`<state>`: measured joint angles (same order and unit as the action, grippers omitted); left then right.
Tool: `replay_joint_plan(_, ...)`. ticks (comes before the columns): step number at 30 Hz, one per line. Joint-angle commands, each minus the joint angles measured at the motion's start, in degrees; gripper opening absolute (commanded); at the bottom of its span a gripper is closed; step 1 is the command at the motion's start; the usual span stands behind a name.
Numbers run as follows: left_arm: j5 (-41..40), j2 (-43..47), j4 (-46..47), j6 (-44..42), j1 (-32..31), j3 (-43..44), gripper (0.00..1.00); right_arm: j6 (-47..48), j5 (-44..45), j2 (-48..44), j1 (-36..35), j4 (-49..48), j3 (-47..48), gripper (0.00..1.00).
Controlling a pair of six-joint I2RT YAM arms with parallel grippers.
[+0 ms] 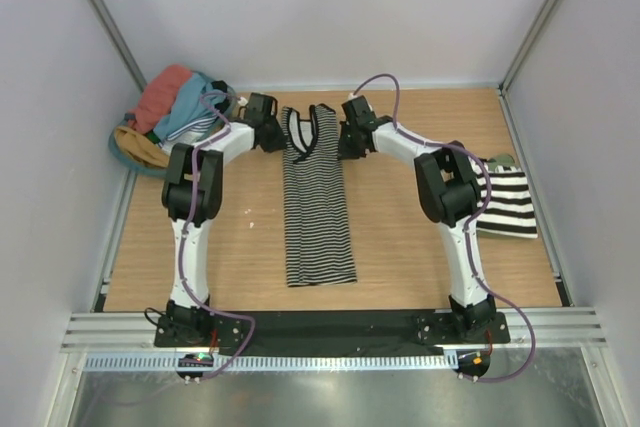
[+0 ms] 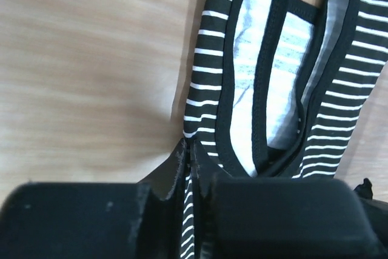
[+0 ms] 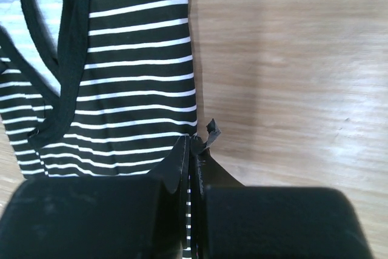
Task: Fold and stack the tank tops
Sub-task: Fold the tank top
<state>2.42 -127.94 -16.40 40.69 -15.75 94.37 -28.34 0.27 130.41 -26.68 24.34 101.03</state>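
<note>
two striped tank tops are seen on the wooden worktop (image 1: 400,247). one black-and-white striped tank top (image 1: 318,202) is laid out flat in the middle, between the two arms, with its straps toward the far edge and its hem toward the near edge. the jaws of the left arm (image 1: 195,182) are pressed together on the top's left edge near the strap — in the left wrist view striped cloth (image 2: 209,89) is pinched between them. the jaws of the right arm (image 1: 448,187) are likewise clamped on the opposite edge (image 3: 139,71), and a small black tuft of cloth is seen poking out beside them in the right wrist view. a second striped top (image 1: 505,205) is laid folded at the right side of the worktop, partly hidden by the right arm, with a bit of olive green cloth (image 1: 503,160) showing at its far edge. at the far left corner a heap of tops (image 1: 165,92) — coral, teal blue, mustard — is piled in a round teal basket (image 1: 122,159).
</note>
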Motion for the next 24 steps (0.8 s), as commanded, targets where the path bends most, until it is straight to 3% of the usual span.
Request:
replay_joint_plan(1, -1.89, -4.32, -2.93, -0.61, -0.16, 3.27, 0.04, -1.63, -4.30, -2.27, 2.24, -3.59, -2.50, 0.01)
replay_joint_plan(4, -1.89, -5.91, -3.11, -0.35, -0.16, 5.29, 0.02, -2.68, -7.73, -1.74, 3.73, -5.61, -3.73, 0.01)
replay_joint_plan(7, -1.89, -8.20, -3.02, -0.78, -0.25, 8.45, 0.09, -3.56, -8.45, -1.30, 4.70, -7.28, -4.09, 0.02)
replay_joint_plan(10, -1.45, -10.05, -3.28, -0.87, -0.34, 11.35, 0.24, -3.48, -8.62, 0.10, 5.58, -7.11, -2.52, 0.07)
replay_joint_plan(11, -1.36, -10.05, -3.20, -0.61, -0.25, 11.45, 0.37, -3.48, -9.06, 0.46, 6.28, -7.20, -1.03, 0.11)
replay_joint_plan(12, -1.62, -9.27, -3.28, -0.35, -0.25, 11.28, 0.43, -3.39, -9.24, 0.81, 6.46, -6.42, -0.23, 0.23)
replay_joint_plan(13, -1.89, -8.39, -3.11, -0.08, -0.25, 9.89, 0.55, -3.13, -9.50, 0.99, 6.64, -6.15, 1.08, 0.32)
replay_joint_plan(17, -1.89, -1.01, 0.23, -0.26, -0.16, 2.85, 0.67, -1.98, -9.85, -3.13, 6.81, -6.84, -1.27, 0.52)
replay_joint_plan(21, -1.89, 9.17, 0.85, 0.27, -0.25, -6.37, 0.68, -3.64, -10.03, -11.12, 6.20, -9.03, -9.69, 0.56)
replay_joint_plan(24, -3.45, 18.58, 1.55, 1.06, -1.39, -16.82, 0.68, -4.88, -9.15, -20.85, 4.80, -11.67, -21.73, 0.56)
